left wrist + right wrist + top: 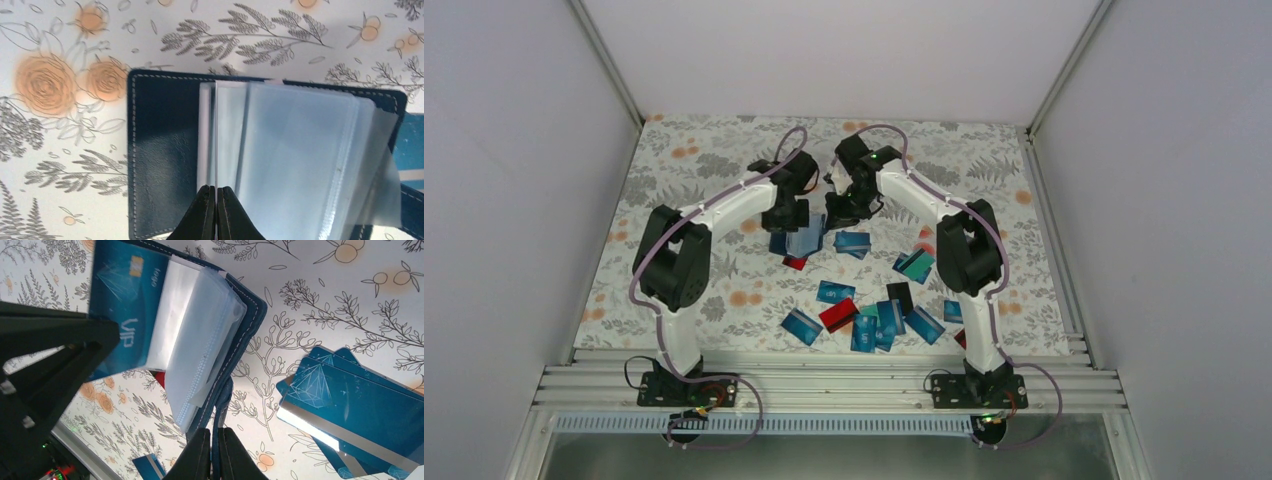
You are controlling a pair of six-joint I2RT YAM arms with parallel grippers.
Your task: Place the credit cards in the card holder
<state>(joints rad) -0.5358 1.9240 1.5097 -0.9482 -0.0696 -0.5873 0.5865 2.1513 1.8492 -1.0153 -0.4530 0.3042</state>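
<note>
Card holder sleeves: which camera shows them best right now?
Left wrist: the card holder lies open and its clear sleeves fill the frame, with the left pincer pinching a card. Right wrist sees them obliquely, beside a blue card. Top external shows the holder small and mostly covered.

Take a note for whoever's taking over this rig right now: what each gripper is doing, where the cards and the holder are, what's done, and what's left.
Left gripper: shut on a blue VIP card at the open card holder.
Right gripper: shut on the holder's navy cover edge.
Done: one blue VIP card is held at the holder's open pages. I cannot tell whether it is seated in a sleeve.
Left: the other credit cards lie loose on the table, mostly in front of the right arm, and need loading.
</note>
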